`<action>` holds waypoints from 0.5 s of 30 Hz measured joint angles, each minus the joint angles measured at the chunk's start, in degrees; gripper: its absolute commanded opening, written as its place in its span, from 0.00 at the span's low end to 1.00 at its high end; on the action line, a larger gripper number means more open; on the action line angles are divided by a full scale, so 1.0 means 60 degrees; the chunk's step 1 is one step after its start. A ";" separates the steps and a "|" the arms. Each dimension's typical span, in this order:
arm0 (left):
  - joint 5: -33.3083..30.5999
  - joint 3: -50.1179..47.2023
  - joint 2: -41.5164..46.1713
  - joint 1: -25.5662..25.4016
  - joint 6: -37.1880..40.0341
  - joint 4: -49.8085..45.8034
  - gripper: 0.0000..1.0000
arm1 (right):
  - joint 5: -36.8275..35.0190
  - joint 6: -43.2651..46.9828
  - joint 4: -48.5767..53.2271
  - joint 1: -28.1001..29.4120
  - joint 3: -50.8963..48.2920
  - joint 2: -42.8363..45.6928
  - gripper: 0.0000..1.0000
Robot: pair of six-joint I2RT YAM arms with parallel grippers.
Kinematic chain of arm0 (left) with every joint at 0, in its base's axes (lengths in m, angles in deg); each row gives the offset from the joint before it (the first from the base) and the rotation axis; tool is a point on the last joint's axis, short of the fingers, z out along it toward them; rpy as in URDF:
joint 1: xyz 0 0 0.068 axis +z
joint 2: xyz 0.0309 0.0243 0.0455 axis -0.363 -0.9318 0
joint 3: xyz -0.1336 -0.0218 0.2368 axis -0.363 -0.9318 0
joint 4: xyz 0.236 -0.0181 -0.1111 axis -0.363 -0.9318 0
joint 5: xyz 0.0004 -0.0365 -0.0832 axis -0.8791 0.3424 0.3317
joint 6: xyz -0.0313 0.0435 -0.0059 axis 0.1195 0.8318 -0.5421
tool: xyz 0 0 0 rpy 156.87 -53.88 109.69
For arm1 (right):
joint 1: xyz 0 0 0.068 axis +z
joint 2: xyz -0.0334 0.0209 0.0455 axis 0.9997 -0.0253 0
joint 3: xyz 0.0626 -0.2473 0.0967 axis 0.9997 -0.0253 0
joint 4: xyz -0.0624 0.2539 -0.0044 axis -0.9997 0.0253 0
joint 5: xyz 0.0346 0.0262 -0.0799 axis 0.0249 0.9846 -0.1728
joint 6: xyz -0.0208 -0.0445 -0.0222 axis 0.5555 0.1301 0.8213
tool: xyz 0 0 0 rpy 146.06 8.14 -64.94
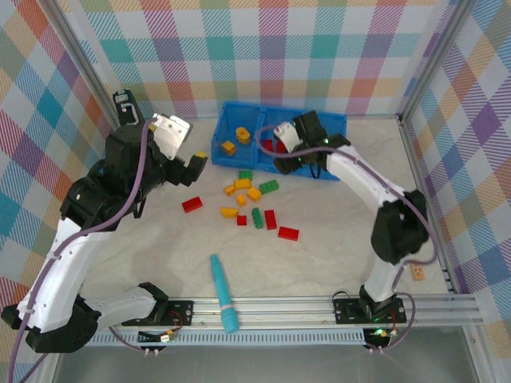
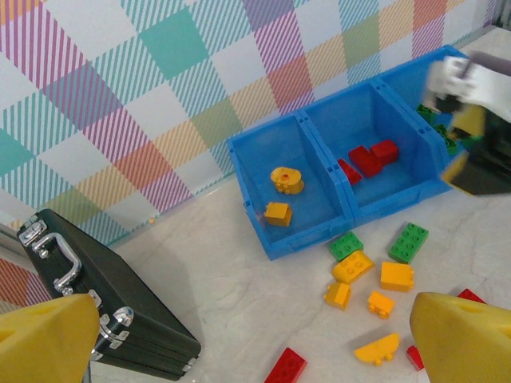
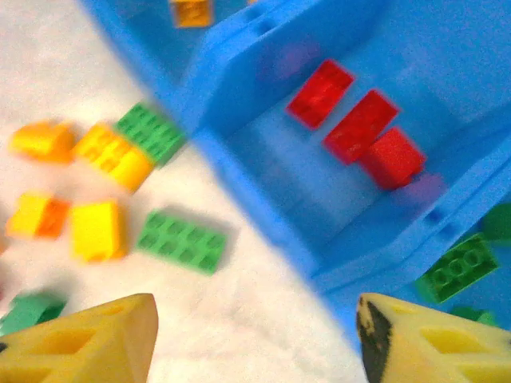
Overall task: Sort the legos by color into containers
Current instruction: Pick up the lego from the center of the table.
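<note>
Now, farthest left we find a black case point(image 2: 96, 303) with metal clasps, lying on the table point(image 1: 335, 239) by the checked wall. The left gripper point(image 1: 196, 166) hangs over the table just left of the loose legos point(image 1: 243, 190). Its yellow fingers point(image 2: 48, 343) stand wide apart, and we see nothing held between them. Near it lies a single red brick point(image 1: 192, 204). Closer to the arm bases, a teal cylinder point(image 1: 223, 294) lies on its side, well apart from the bricks.

In the middle, yellow and green pieces cluster in front of the blue bin point(image 1: 231, 120). A green brick point(image 1: 257, 217) and a red pair point(image 1: 270, 219) sit at the near edge of that cluster.

Inside the bin we count two yellow pieces point(image 2: 278, 213) in the left compartment. Three red bricks point(image 3: 359, 124) lie in the middle one and green bricks point(image 3: 459, 267) in the right one.

The right gripper point(image 1: 283, 159) hovers at the bin's front wall, by the middle compartment. Its fingers point(image 3: 88, 343) too are spread wide and empty. Far right, a small tan piece point(image 1: 417, 274) lies near the metal frame.
</note>
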 measured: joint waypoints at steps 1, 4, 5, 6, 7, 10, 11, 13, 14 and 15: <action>0.0018 -0.0044 0.0040 0.0000 0.0000 0.0015 1.00 | 0.0229 0.0226 -0.0025 0.0106 -0.0674 0.0477 0.72; 0.0095 -0.0157 0.0149 0.0000 0.0000 0.0015 1.00 | 0.0860 0.0874 0.0058 0.0339 -0.2346 0.1559 0.76; 0.0098 -0.0182 0.0178 0.0000 0.0000 0.0015 1.00 | 0.1020 0.1086 0.0135 0.0382 -0.2783 0.1832 0.76; 0.0098 -0.0193 0.0197 0.0000 0.0007 0.0011 1.00 | 0.1155 0.1293 0.0215 0.0397 -0.3166 0.2098 0.76; 0.0098 -0.0200 0.0208 0.0000 0.0029 0.0015 1.00 | 0.1271 0.1526 0.0291 0.0397 -0.3541 0.2371 0.76; 0.0102 -0.0226 0.0233 0.0000 0.0066 0.0015 1.00 | 0.1450 0.2167 0.0408 0.0481 -0.4360 0.3096 0.80; 0.0106 -0.0226 0.0233 0.0000 0.0069 0.0018 1.00 | 0.1515 0.2361 0.0481 0.0499 -0.4546 0.3275 0.82; 0.0131 -0.0233 0.0233 0.0000 0.0084 0.0022 1.00 | 0.1672 0.2809 0.0656 0.0576 -0.4830 0.3526 0.87; 0.0146 -0.0244 0.0240 0.0000 0.0102 0.0022 1.00 | 0.1738 0.2998 0.0703 0.0612 -0.4911 0.3548 0.87; 0.0168 -0.0270 0.0244 0.0000 0.0106 0.0029 1.00 | 0.1814 0.3180 0.0736 0.0619 -0.4980 0.3534 0.88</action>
